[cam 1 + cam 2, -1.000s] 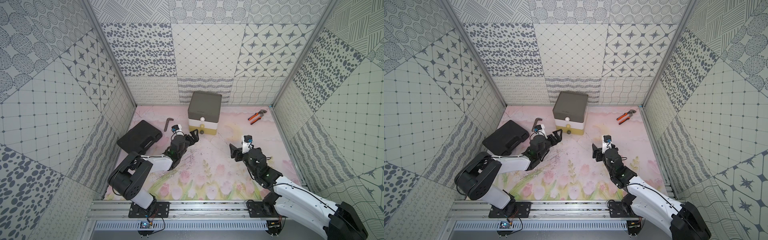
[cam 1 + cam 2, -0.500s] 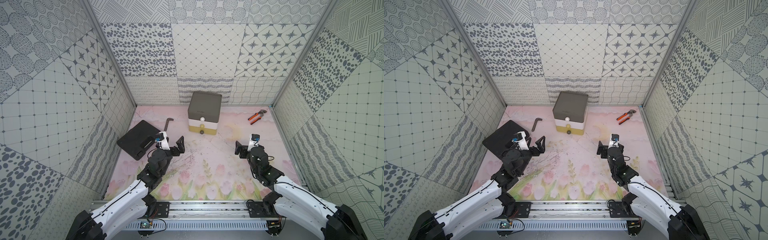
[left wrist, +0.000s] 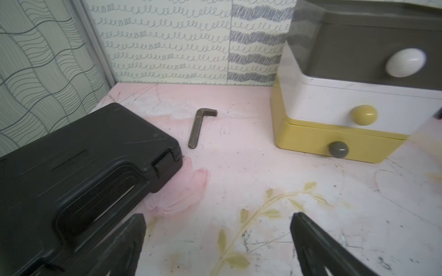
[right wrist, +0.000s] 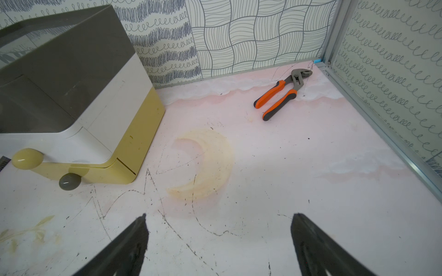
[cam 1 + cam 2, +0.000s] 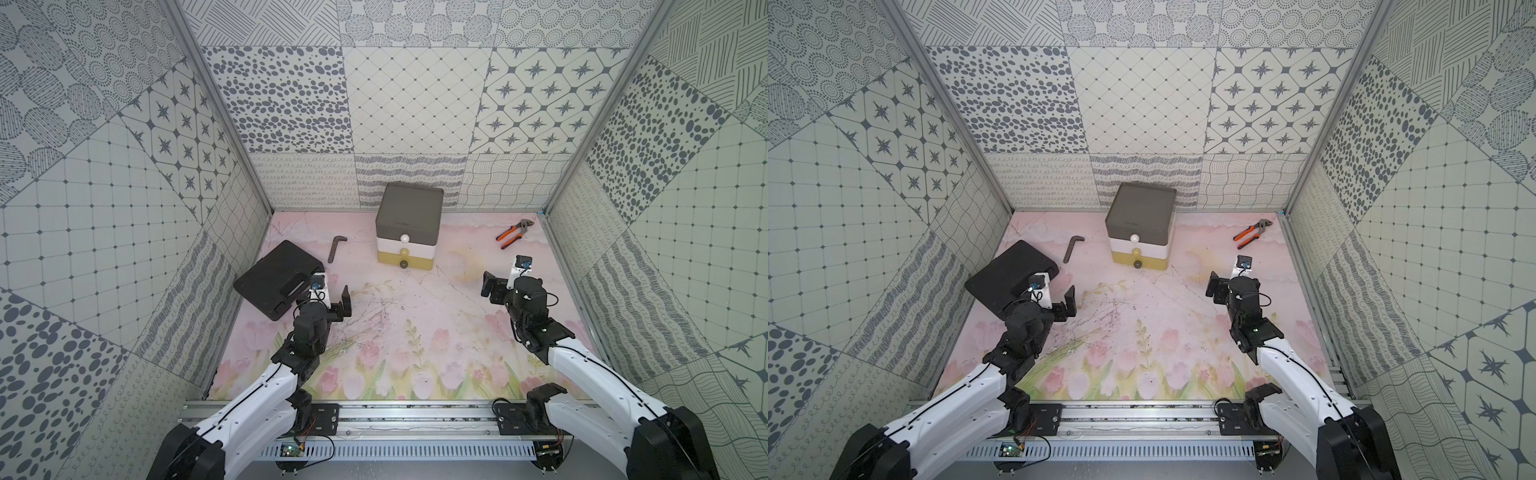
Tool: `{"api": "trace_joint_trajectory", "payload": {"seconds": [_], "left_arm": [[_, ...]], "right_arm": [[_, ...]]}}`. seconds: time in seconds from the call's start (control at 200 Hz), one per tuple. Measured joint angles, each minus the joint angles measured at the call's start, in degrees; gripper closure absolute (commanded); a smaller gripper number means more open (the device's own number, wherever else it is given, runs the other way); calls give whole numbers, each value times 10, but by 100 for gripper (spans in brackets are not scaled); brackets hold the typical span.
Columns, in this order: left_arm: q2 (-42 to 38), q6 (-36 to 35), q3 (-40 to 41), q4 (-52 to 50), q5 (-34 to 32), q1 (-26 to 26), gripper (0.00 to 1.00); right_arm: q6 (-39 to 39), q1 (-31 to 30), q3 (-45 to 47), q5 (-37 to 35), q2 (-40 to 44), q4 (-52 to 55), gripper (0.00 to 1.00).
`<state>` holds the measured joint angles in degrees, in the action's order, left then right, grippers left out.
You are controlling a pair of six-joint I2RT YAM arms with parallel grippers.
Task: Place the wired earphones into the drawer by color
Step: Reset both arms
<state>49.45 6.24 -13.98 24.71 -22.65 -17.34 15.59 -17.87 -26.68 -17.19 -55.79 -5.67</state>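
The left end effector (image 3: pixel 218 215) and right end effector (image 4: pixel 218 215) gape empty over open desk (image 5: pixel 415 320); the drawer (image 5: pixel 409 232) stands shut at the far edge.

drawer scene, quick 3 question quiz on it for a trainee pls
1. True or false: the left gripper is shut.
2. Which lies nearest the right gripper? A) black case B) pliers C) hex key
3. Fill in: the knob on the white tier of the drawer is ____.

Key: 1 false, its jaws stand wide apart with nothing between them; 2 B; 3 yellow.
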Motion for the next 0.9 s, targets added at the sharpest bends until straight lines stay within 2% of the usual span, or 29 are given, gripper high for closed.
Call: {"api": "trace_joint_trajectory", "payload": {"seconds": [0.205, 0.35, 0.485, 0.565, 0.69, 0.9], "left_arm": [[92, 1, 5, 57, 63, 122, 1], [203, 1, -3, 118, 121, 163, 1], [314, 0, -14, 187, 172, 176, 1], [361, -4, -38, 194, 197, 177, 1], [390, -11, -76, 203, 216, 174, 1], [402, -19, -92, 210, 228, 171, 1]], "right_arm": [[-37, 27, 7, 18, -24, -38, 3], [-61, 39, 27, 20, -28, -83, 3], [-84, 47, 38, 25, -40, -124, 3], [-95, 51, 43, 28, -50, -145, 3], [-110, 62, 43, 30, -74, -176, 3], [-127, 83, 42, 43, -133, -213, 3]]}}
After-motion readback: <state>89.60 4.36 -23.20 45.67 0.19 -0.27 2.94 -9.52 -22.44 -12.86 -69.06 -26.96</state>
